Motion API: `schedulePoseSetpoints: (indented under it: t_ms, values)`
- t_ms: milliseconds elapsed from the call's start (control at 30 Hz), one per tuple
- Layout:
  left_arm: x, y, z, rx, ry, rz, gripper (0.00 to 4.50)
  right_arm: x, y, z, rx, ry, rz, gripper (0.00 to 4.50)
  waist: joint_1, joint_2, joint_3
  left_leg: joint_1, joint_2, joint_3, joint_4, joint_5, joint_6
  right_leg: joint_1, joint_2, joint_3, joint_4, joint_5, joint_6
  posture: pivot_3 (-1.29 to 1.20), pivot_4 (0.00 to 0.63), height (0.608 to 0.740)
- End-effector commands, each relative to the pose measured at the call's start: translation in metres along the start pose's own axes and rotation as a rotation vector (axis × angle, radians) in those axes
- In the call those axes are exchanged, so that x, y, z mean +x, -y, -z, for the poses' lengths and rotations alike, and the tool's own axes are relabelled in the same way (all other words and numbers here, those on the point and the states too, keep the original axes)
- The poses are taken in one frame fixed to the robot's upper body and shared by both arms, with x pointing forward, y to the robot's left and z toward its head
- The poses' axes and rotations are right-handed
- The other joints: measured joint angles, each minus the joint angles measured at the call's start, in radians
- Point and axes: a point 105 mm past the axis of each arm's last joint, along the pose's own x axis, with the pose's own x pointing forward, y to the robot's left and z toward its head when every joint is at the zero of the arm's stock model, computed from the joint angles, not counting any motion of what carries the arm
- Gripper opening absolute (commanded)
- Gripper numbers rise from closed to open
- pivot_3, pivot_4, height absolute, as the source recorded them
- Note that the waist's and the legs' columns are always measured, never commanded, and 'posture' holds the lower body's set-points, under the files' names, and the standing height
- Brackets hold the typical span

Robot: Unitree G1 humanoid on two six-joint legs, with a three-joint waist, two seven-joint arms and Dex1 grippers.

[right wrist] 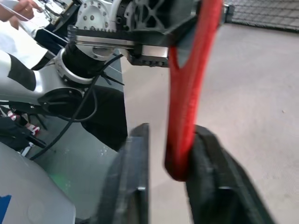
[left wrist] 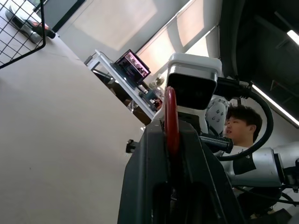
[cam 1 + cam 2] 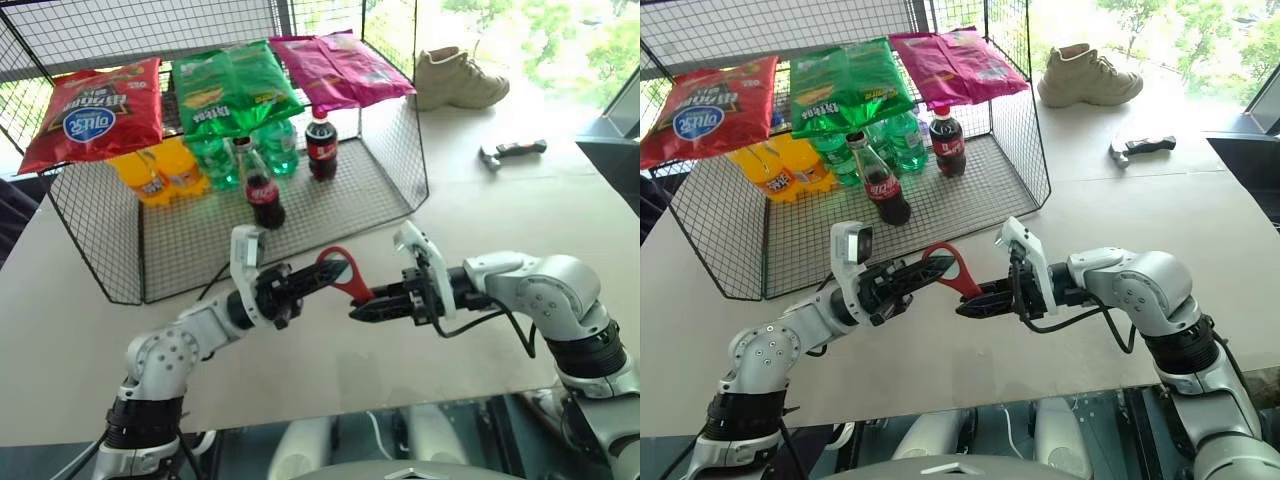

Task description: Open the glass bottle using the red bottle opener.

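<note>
The red bottle opener [image 3: 345, 272] hangs in the air between my two grippers, above the table. My left gripper [image 3: 318, 275] is shut on its oval ring head, which stands edge-on between the black fingers [image 2: 154, 177] in the left wrist view. My right gripper [image 3: 362, 310] is closing on the tip of the slim handle [image 1: 189, 107], which rests against one finger [image 1: 212, 168]. The glass bottle [image 3: 263, 190], with dark liquid and a red label, stands upright and capped inside the wire rack, beyond both grippers and untouched.
The wire mesh rack [image 3: 390, 170] carries red, green and pink snack bags on top. Inside it are a plastic cola bottle [image 3: 321, 145] plus green and orange bottles. A beige shoe [image 3: 455, 78] and a grey-black tool [image 3: 512, 152] lie far right. A person [image 2: 240, 126] is behind.
</note>
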Motion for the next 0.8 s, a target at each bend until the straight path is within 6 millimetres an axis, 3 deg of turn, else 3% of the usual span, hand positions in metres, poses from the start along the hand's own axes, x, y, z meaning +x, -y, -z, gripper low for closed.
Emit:
schedulePoseSetpoints:
  t_ms: [33,300,333,433,600,800]
  values:
    - [-0.004,-0.011,-0.003,0.044,0.004,-0.077,0.00,0.007,-0.022,-0.007,-0.046,-0.007,-0.114,0.11,0.000,0.000,0.000,0.000,0.000,0.000,0.000,0.000,0.000,0.000,0.000,0.000,0.000,0.000,0.000,0.00,0.150,0.740]
    - [-0.004,-0.011,-0.003,0.073,0.001,-0.080,0.00,0.006,-0.017,-0.007,-0.019,0.012,-0.094,0.11,0.000,0.000,0.000,0.000,0.000,0.000,0.000,-0.001,0.002,0.000,0.000,0.000,0.000,0.000,0.000,0.00,0.150,0.740]
    - [-0.004,-0.011,-0.004,0.079,0.003,-0.080,0.69,0.005,-0.015,-0.007,-0.017,0.016,-0.084,0.00,0.000,0.000,0.000,0.000,0.000,0.000,0.000,-0.001,0.002,0.000,0.000,0.000,0.000,0.000,0.000,0.00,0.150,0.740]
    - [-0.005,-0.010,-0.008,0.098,0.010,-0.089,1.81,0.001,-0.011,-0.006,-0.008,0.030,-0.053,0.00,0.000,0.000,0.000,0.000,0.000,0.000,0.000,-0.001,0.002,0.000,0.000,0.000,0.000,0.000,0.000,0.00,0.150,0.740]
    - [-0.013,-0.008,-0.018,0.179,0.040,-0.153,4.33,-0.015,0.001,0.000,0.017,0.076,0.056,0.00,0.001,0.000,0.000,-0.001,0.000,-0.001,0.000,-0.001,0.002,-0.001,0.000,0.000,0.000,0.000,0.000,0.00,0.150,0.740]
    - [-0.032,-0.004,-0.016,0.354,0.035,-0.305,4.43,-0.042,0.017,0.018,0.016,0.142,0.281,0.00,0.003,0.000,0.000,-0.009,0.000,0.000,0.000,0.001,-0.001,-0.009,-0.002,0.000,0.000,0.000,0.000,0.00,0.150,0.740]
